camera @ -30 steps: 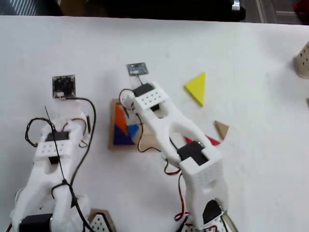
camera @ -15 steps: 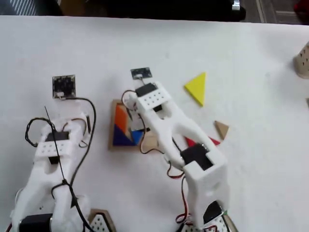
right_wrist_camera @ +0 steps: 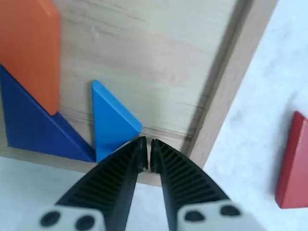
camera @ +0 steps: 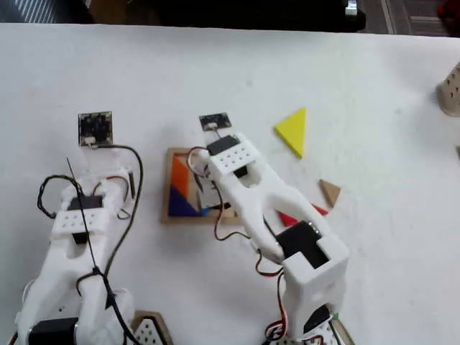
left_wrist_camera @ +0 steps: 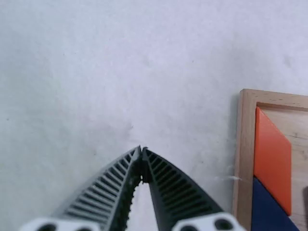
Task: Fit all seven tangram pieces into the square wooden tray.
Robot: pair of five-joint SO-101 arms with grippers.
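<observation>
My right gripper (right_wrist_camera: 147,144) is hanging with its fingers drawn together on nothing, its tips just at a corner of the light blue triangle (right_wrist_camera: 111,126) and over one rim of the square wooden tray (right_wrist_camera: 226,82). Inside the tray, the light blue triangle is lying beside a dark blue triangle (right_wrist_camera: 33,130), and an orange piece (right_wrist_camera: 29,53) is sitting against the dark blue one's long edge. A red piece (right_wrist_camera: 294,163) is lying on the white worktop (camera: 359,72) just outside the tray. In the high view the tray is sitting left of centre, partly under the right arm. A yellow triangle (camera: 293,129) is lying right of centre toward the top, and a small tan triangle (camera: 330,192) is lying lower down, near the red piece. My left gripper (left_wrist_camera: 142,151) is resting pressed together over bare worktop near the tray's outer rim, gripping nothing.
</observation>
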